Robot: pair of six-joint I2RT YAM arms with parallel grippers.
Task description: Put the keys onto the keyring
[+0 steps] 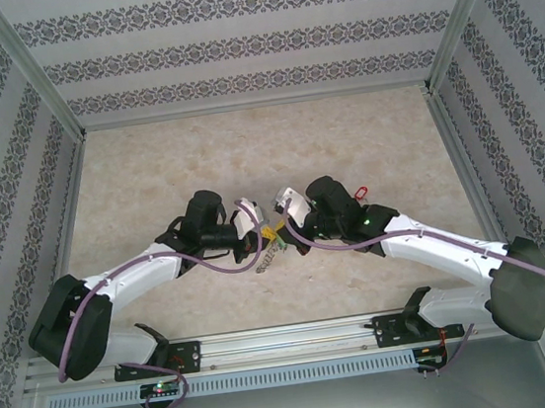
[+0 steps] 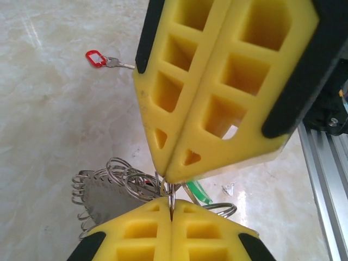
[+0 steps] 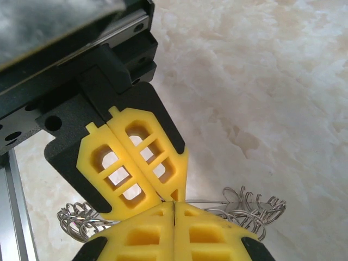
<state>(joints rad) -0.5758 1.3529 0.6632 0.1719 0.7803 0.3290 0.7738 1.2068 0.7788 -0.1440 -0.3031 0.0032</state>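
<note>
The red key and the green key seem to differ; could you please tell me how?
The red key lies alone on the table in full view; the green key is mostly hidden. The red key is well apart from the keyring; the green key is right beside it. Both are small.

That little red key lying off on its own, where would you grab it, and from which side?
Take the red key by its plastic head, from straight above. It lies flat on the table, and the head is broader than the thin metal blade, giving more to pinch.
</note>
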